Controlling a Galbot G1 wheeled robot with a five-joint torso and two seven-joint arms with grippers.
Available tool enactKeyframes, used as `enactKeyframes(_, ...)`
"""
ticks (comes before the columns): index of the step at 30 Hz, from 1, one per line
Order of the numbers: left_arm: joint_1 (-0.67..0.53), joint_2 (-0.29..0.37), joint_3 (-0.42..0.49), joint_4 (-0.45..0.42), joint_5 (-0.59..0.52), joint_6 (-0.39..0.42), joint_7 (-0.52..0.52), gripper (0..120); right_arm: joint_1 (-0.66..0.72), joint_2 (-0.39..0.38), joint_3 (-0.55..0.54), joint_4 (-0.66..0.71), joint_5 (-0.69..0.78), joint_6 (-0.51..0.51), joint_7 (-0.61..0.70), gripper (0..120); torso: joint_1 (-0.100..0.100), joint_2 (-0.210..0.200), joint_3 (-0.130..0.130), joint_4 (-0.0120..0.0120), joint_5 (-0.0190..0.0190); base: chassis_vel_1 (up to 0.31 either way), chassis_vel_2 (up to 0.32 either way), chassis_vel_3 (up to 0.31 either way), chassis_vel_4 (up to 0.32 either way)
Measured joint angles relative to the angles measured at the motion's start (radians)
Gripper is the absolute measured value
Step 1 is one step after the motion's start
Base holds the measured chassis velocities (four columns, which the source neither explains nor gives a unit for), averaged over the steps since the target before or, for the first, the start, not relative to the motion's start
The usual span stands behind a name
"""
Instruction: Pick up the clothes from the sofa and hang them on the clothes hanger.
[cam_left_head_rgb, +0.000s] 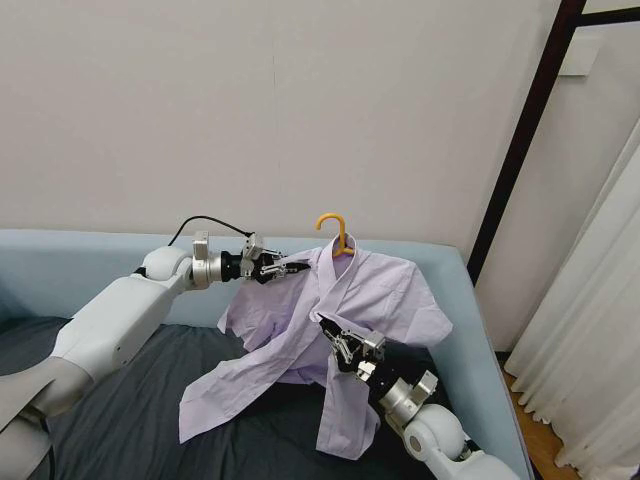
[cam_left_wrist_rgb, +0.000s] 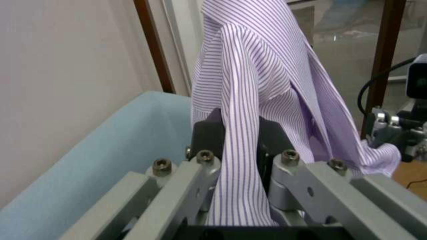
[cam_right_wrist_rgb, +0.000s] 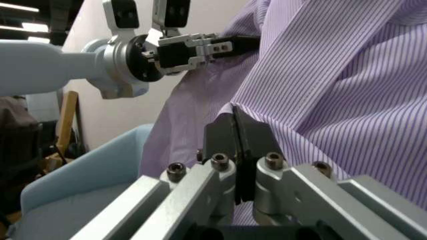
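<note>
Left gripper (cam_left_head_rgb: 293, 267) and right gripper (cam_left_head_rgb: 324, 324) raised, clamped.

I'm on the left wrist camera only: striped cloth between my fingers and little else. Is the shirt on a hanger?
Observer: Yes. In the head view the hook of an orange hanger sticks up above the collar of the shirt.
Operator: Where is the right gripper?
Observer: The right gripper is shut on the shirt's front edge, lower down than the left gripper, which grips near the shoulder.
Operator: Is the shirt off the sofa?
Observer: No. Its lower part lies spread on the dark sofa seat.
</note>
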Motion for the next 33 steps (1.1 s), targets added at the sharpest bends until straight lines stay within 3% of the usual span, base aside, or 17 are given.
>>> enactKeyframes(4, -0.036, 0.003, 0.011, 0.027, 0.004, -0.019, -0.003, 8, -0.042, -0.056, 0.005, 0.045, -0.030, 0.006, -0.055, 20, 0.000, 0.000, 0.000, 0.0001, 0.0000, 0.000, 0.000, 0.000, 0.000)
enactKeyframes(6, -0.041, 0.004, 0.014, 0.030, 0.004, -0.020, -0.003, 8, -0.046, -0.064, 0.005, 0.048, -0.034, 0.007, -0.062, 23, 0.000, 0.000, 0.000, -0.0001, 0.0001, 0.000, 0.000, 0.000, 0.000)
enactKeyframes(9, -0.074, 0.006, 0.033, 0.043, -0.001, -0.021, 0.004, 8, -0.073, -0.125, 0.003, 0.069, -0.053, 0.006, -0.111, 33, 0.000, 0.000, 0.000, -0.0002, -0.0001, 0.000, 0.000, 0.000, 0.000)
enactKeyframes(10, -0.096, 0.007, 0.044, 0.050, -0.014, -0.021, 0.020, 8, -0.096, -0.177, 0.023, 0.101, -0.066, -0.007, -0.138, 43, 0.000, 0.000, 0.000, -0.0002, 0.0005, 0.000, 0.000, 0.000, 0.000)
enactKeyframes(13, -0.111, 0.008, 0.048, 0.055, -0.023, -0.022, 0.036, 8, -0.102, -0.223, 0.067, 0.144, -0.057, -0.031, -0.140, 50, 0.000, 0.000, 0.000, -0.0003, 0.0002, 0.000, 0.000, 0.000, 0.000)
enactKeyframes(16, -0.131, 0.015, 0.050, 0.061, -0.037, -0.030, 0.071, 8, -0.060, -0.351, 0.133, 0.257, 0.050, -0.108, -0.066, 65, 0.000, 0.000, 0.000, -0.0004, 0.0003, 0.000, 0.000, 0.000, 0.000)
enactKeyframes(17, -0.131, 0.015, 0.050, 0.061, -0.037, -0.030, 0.071, 8, -0.060, -0.351, 0.133, 0.257, 0.050, -0.108, -0.066, 65, 0.000, 0.000, 0.000, -0.0004, 0.0003, 0.000, 0.000, 0.000, 0.000)
enactKeyframes(19, -0.135, 0.023, 0.047, 0.059, -0.041, -0.036, 0.088, 8, 0.001, -0.428, 0.145, 0.302, 0.174, -0.163, -0.047, 73, 0.000, 0.000, 0.000, 0.0000, 0.0001, 0.000, 0.000, 0.000, 0.000)
enactKeyframes(24, -0.145, 0.024, 0.045, 0.056, -0.032, -0.040, 0.157, 8, 0.129, -0.574, 0.188, 0.314, 0.387, -0.296, -0.120, 93, 0.000, 0.000, 0.000, 0.0005, -0.0002, 0.000, 0.000, 0.000, 0.000)
enactKeyframes(29, -0.140, 0.022, 0.036, 0.045, -0.016, -0.036, 0.209, 8, 0.175, -0.658, 0.205, 0.279, 0.418, -0.431, -0.198, 100, 0.000, 0.000, 0.000, -0.0007, 0.0003, 0.000, 0.000, 0.000, 0.000)
enactKeyframes(33, -0.115, 0.022, 0.022, 0.028, -0.008, -0.033, 0.236, 8, 0.182, -0.676, 0.194, 0.250, 0.359, -0.474, -0.224, 100, 0.000, 0.000, 0.000, 0.0000, 0.0001, 0.000, 0.000, 0.000, 0.000)
